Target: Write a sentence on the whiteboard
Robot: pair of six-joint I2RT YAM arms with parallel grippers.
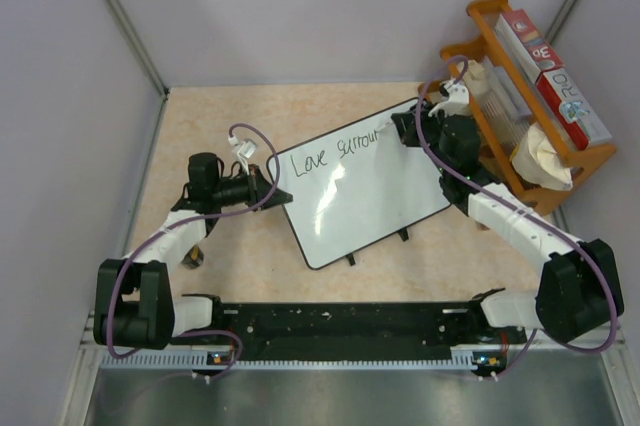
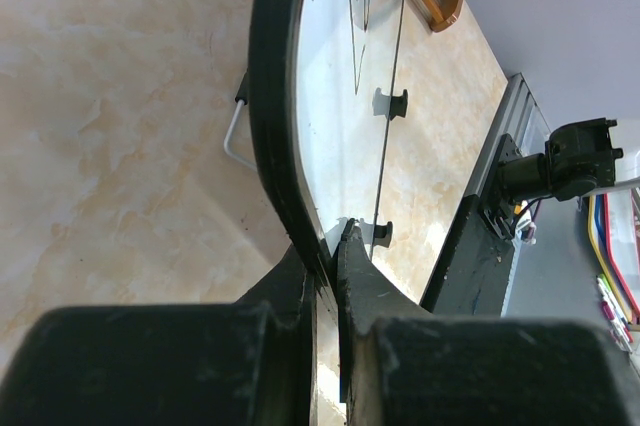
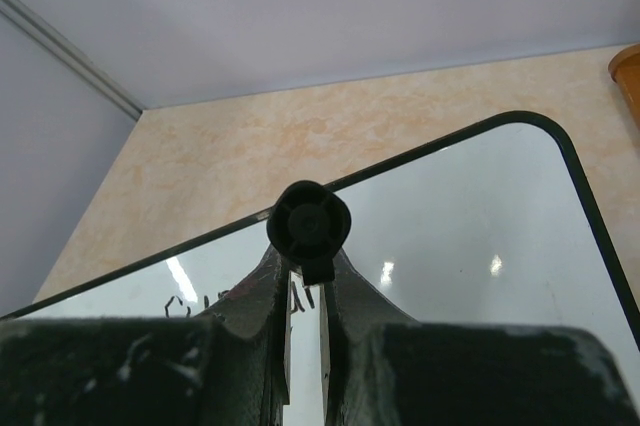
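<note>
The whiteboard [image 1: 365, 201] lies tilted on the beige table, with "Love Surrou" [image 1: 332, 151] handwritten along its far edge. My left gripper [image 1: 272, 189] is shut on the board's left black frame. In the left wrist view the fingers [image 2: 330, 251] pinch that frame [image 2: 268, 96] edge-on. My right gripper [image 1: 398, 128] is over the board's far right corner, shut on a black marker [image 3: 309, 223]. The right wrist view shows the marker end-on above the glossy board [image 3: 470, 236], just right of the last letters. The marker's tip is hidden.
A wooden rack [image 1: 535, 136] holding boxes and rolled items stands at the back right, close behind my right arm. Two small black feet [image 1: 352, 259] stick out from the board's near edge. Grey walls enclose the table on three sides. The black base rail [image 1: 330, 321] runs along the front.
</note>
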